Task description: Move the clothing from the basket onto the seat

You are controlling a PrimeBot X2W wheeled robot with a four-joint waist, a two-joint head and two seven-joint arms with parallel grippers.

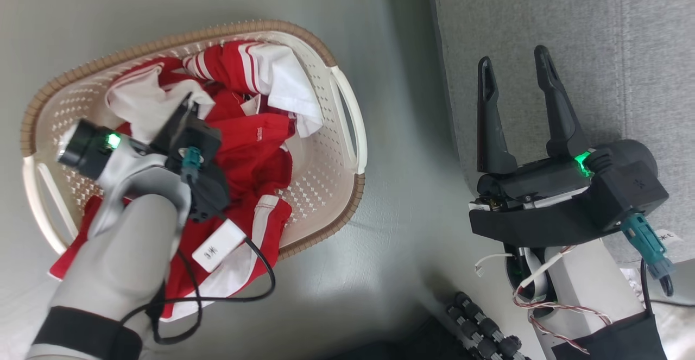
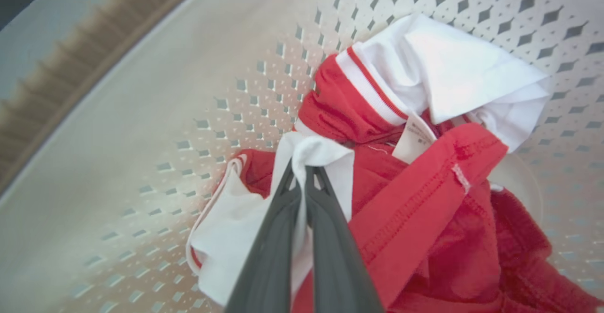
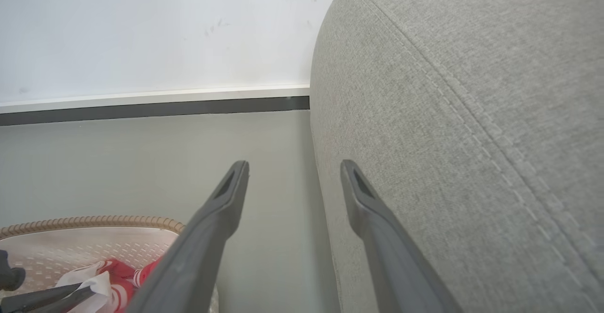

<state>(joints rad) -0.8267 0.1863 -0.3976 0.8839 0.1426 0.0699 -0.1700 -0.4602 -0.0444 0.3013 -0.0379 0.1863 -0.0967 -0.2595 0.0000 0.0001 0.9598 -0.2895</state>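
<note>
We find the left gripper (image 2: 303,175) down inside the laundry basket (image 1: 341,94). Its two dark fingers are pressed together on a fold of white fabric that belongs to the clothing (image 1: 247,148). In the left wrist view a thin strip of that white cloth shows pinched between them.

The clothing is a crumpled heap of red garments with white panels and stripes. It lies in the basket, with one red-and-white part spilling over the near rim (the edge closest to our body). A small white label (image 2: 414,138) pokes out among the red folds just beyond the fingertips.

The basket stands on the grey floor (image 1: 402,240), to the left of the grey sofa (image 1: 543,12) and apart from it, with a strip of floor between them.

Our right gripper (image 1: 514,58) hangs by the sofa's left edge, its fingers spread wide with nothing between them. In the right wrist view we look along those fingers, past the sofa's rounded side and its seam. Beyond is a pale wall (image 3: 141,29) with a dark baseboard (image 3: 141,110).
</note>
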